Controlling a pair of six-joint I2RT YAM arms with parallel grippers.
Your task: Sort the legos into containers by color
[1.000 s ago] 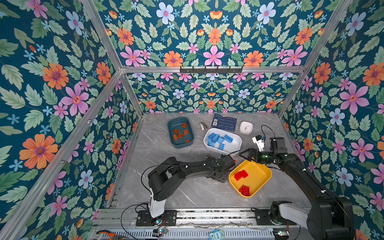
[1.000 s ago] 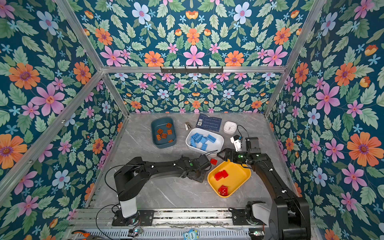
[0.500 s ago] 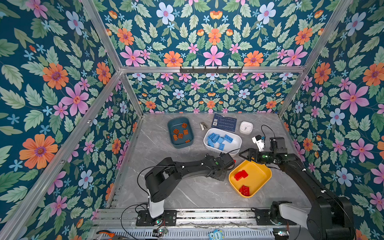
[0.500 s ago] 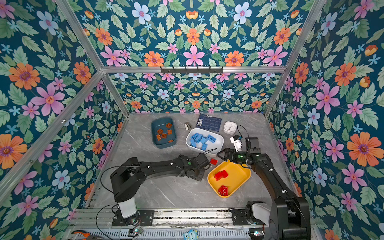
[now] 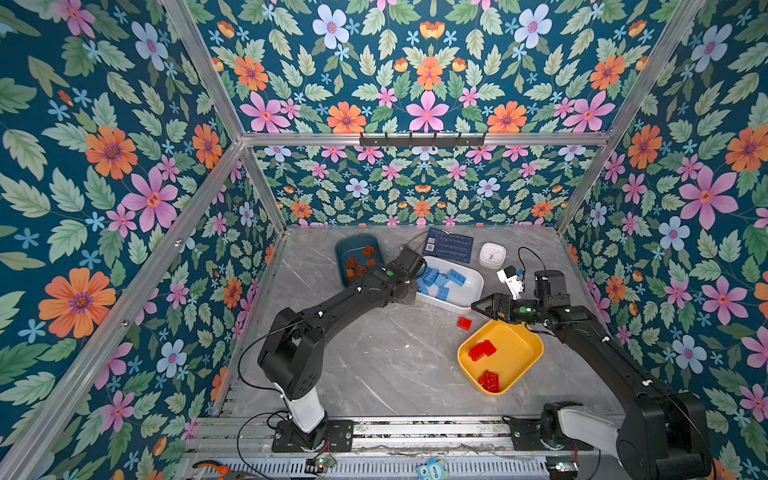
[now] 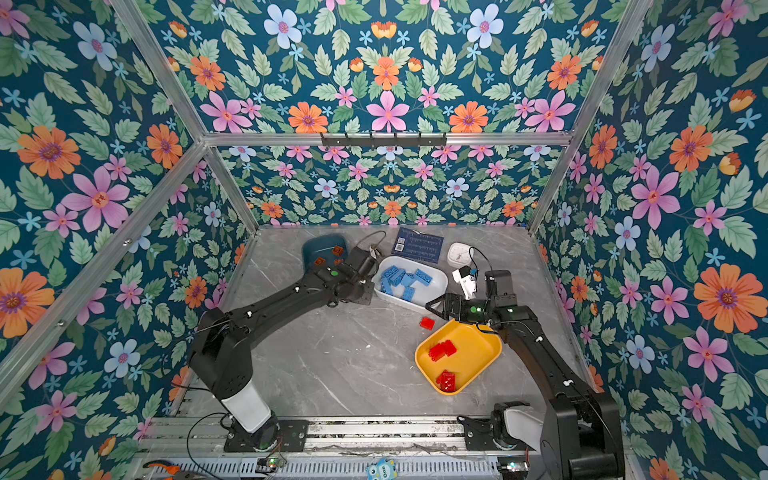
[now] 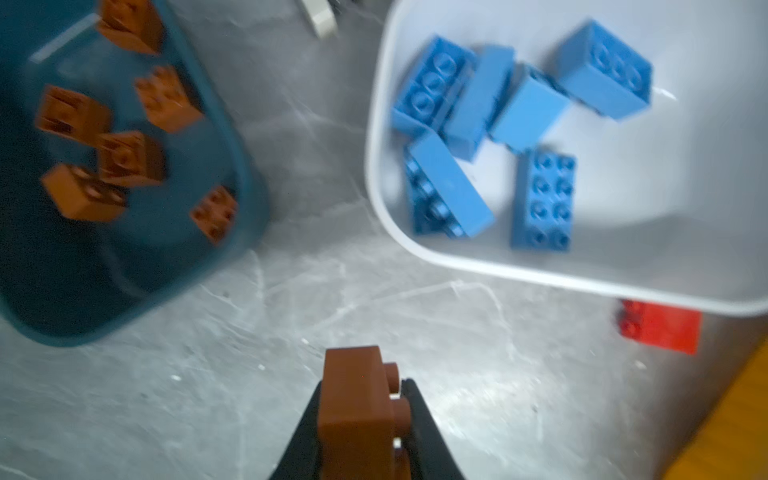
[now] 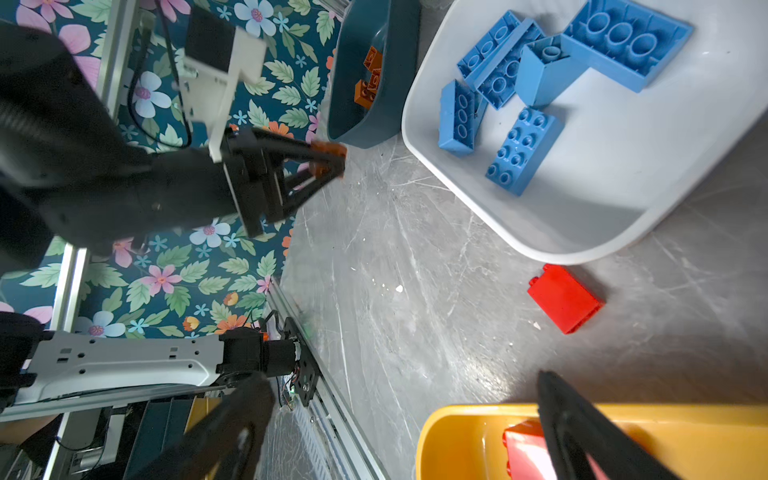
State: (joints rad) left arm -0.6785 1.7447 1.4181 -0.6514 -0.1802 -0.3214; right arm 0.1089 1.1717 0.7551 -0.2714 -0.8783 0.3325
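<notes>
Teal tub [image 5: 347, 248]: sitting furthest left and collecting several orange-brown bricks [image 7: 131, 158].

Left gripper [image 7: 365, 395]: hanging over bare table between the teal tub and the white tub [image 5: 471, 286], its jaws pinching one orange-brown brick [image 7: 353, 411]. It is probably heading for the teal tub, whose near wall is standing in its path.

White tub: holding the blue bricks [image 5: 440, 280], with a dark card [image 5: 449, 245] and a clock [image 5: 492, 254] lying behind it, clear of the work.

Loose red brick [image 5: 464, 323]: lying unsorted on the table, just beside the white tub's wall and near the yellow tub [image 5: 515, 349].

Right gripper [image 8: 401, 378]: hovering over the yellow tub's rim, jaws spread wide and carrying nothing, likely lining up on that brick. The tub walls on both sides are crowding the approach.

Yellow tub: keeping the red bricks [image 5: 482, 350].
</notes>
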